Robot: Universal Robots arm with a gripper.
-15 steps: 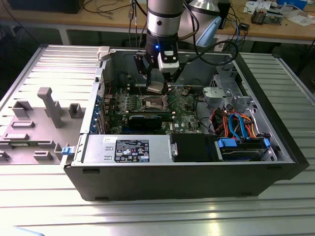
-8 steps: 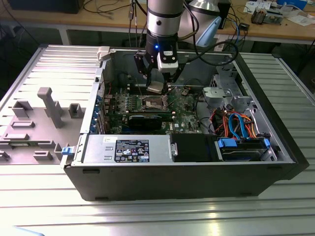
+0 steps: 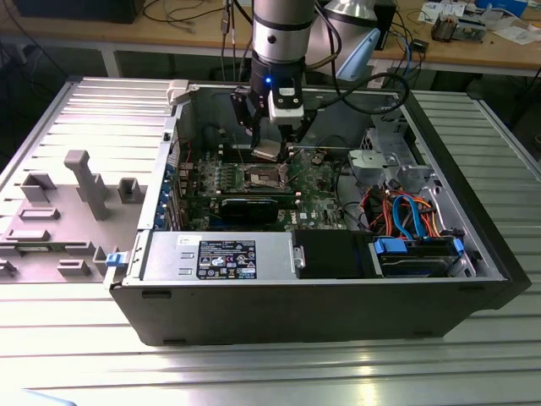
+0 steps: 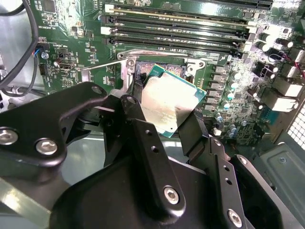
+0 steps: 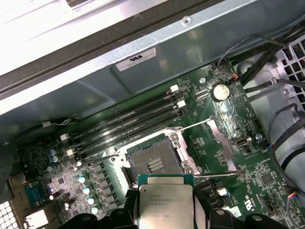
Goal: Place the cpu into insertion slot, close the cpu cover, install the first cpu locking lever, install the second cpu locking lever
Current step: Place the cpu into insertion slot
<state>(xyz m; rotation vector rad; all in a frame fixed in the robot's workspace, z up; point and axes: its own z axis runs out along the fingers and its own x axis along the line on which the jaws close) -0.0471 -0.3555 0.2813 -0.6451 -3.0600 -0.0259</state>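
Cpu, a small flat square chip with a silver-grey metal top and green rim, clamped by two opposite edges between the black fingers of the end effector. Held above the green circuit board, near the insertion slot, a small square socket with a dark centre and shiny metal rim, and not in it. Socket centre uncovered, with a thin bright wire lever swung out to one side.

Probably best done slowly (a judgement from these angles alone). Square the chip's edges to the socket rim before lowering. Keep it level so that no corner lands first. Descend straight, without sliding across the contact field, and loosen the hold only once flat all round. Likely risk: a tilted or offset landing that bends the fine contacts. Worth minding too the long black memory slots close alongside the socket.

Around it: an open dark grey computer case lying on its side on a ribbed aluminium table. Inside, a long black graphics card and a silver power supply box nearer the camera, with blue and orange cables toward the exterior view's right. Grey plastic fixture on the exterior view's left, and behind, a wooden table strewn with cables.
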